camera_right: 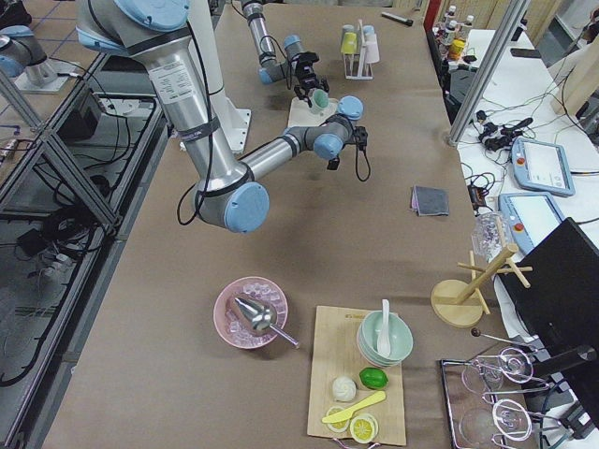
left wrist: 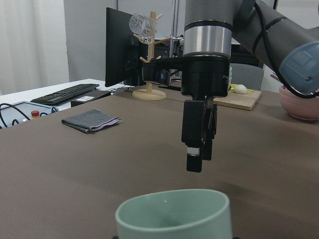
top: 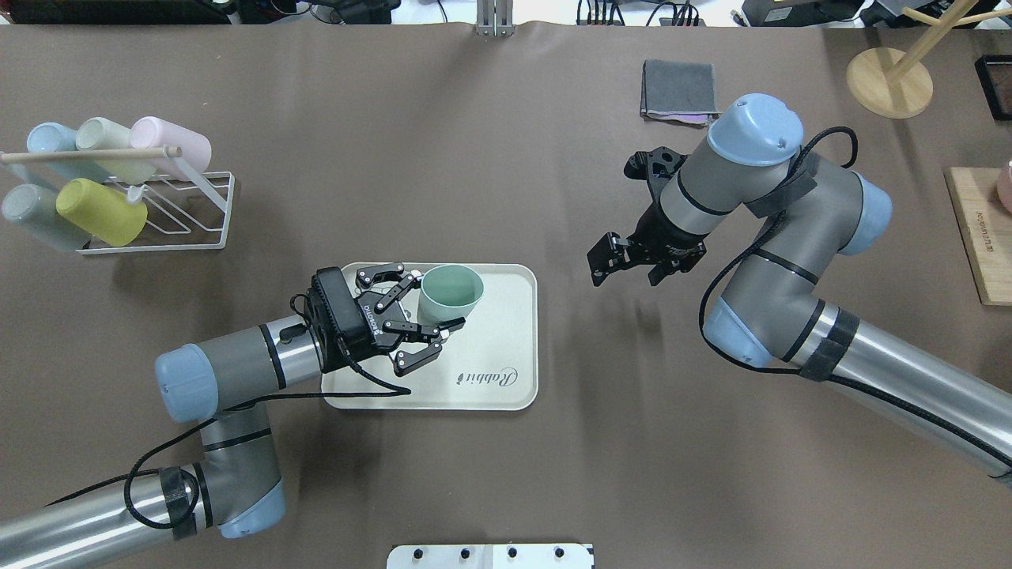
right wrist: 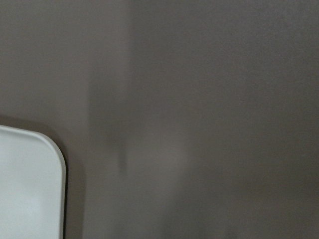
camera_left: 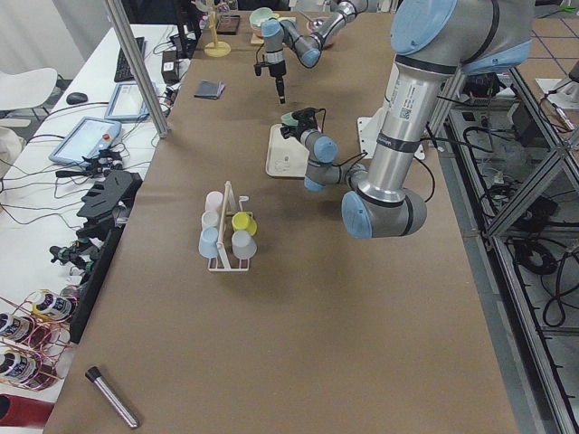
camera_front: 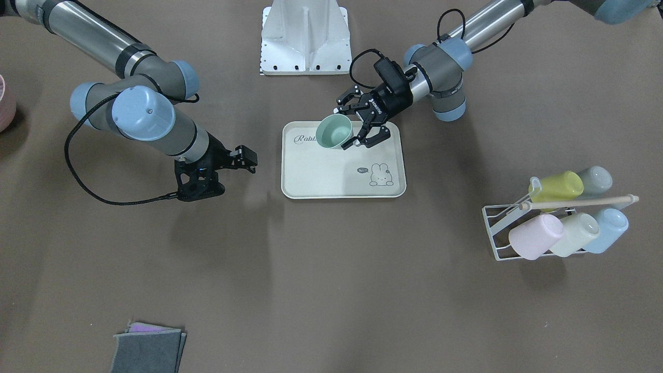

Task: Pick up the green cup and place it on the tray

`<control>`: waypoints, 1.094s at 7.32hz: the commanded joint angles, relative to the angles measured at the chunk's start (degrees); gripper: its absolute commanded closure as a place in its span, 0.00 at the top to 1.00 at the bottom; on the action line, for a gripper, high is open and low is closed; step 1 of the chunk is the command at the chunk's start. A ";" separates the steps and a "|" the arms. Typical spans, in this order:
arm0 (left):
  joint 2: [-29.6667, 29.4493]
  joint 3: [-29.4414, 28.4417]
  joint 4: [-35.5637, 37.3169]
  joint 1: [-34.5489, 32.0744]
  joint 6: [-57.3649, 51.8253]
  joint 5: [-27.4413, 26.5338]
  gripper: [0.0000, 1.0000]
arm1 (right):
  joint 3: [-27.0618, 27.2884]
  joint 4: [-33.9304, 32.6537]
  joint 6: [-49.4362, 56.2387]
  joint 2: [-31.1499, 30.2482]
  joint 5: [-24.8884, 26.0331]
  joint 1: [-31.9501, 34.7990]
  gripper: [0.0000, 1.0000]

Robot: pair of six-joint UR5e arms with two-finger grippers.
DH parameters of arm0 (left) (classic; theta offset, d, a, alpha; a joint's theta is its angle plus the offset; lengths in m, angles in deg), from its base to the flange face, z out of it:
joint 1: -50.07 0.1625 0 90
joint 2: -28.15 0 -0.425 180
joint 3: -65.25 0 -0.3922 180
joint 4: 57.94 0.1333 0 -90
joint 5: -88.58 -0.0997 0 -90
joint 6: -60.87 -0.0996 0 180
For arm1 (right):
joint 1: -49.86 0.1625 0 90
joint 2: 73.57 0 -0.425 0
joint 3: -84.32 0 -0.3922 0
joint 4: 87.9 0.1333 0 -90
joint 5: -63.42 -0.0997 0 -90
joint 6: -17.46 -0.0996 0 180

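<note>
Standing at the far left of the brown tabletop [top: 506, 158], a white wire rack [top: 209, 213] holds tumblers lying on their sides, a yellow-green cup [top: 99, 212] and a pink cup [top: 170, 146] among them. Next along, the left tool [top: 427, 306] reaches in level over the cream Rabbit tray [top: 490, 379], its fingers pressed against opposite sides of the green cup [top: 452, 296], clamped on it. The cup sits mouth up over the tray and looks to be clear of its surface. Further right, beside the tray, the right tool [left wrist: 196, 164] hangs pointing down above the tabletop with its fingers wide apart. Beyond it a folded grey cloth [top: 678, 88] lies near the far edge, and a wooden mug tree [top: 889, 83] stands at the far right.
</note>
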 commanded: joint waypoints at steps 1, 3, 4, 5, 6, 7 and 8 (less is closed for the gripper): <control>-0.95 -4.13 -4.01 0.31 -5.13 -0.14 0.12 | 0.34 -6.95 12.81 -0.56 -4.26 5.47 1.00; -0.95 -6.43 -6.76 0.40 -8.31 -0.23 0.14 | 4.45 -18.28 25.06 -3.09 -5.68 10.32 1.00; -1.56 -7.57 -6.76 0.40 -8.41 -1.10 0.17 | 5.44 -22.51 26.50 -4.59 -4.73 11.99 1.00; -2.18 -8.45 -6.76 0.40 -8.41 -1.20 0.17 | 5.44 -23.94 28.87 -6.60 -3.85 14.44 1.00; -2.62 -8.54 -6.76 0.40 -8.41 -1.29 0.17 | 6.23 -23.96 31.85 -10.28 -3.66 16.64 1.00; -2.62 -8.89 -6.67 0.40 -8.41 -1.20 0.22 | 8.59 -23.96 34.40 -14.49 -3.66 18.58 1.00; -2.71 -9.24 -6.67 0.40 -8.41 -1.20 0.27 | 9.30 -24.05 38.95 -17.49 -3.66 21.64 1.00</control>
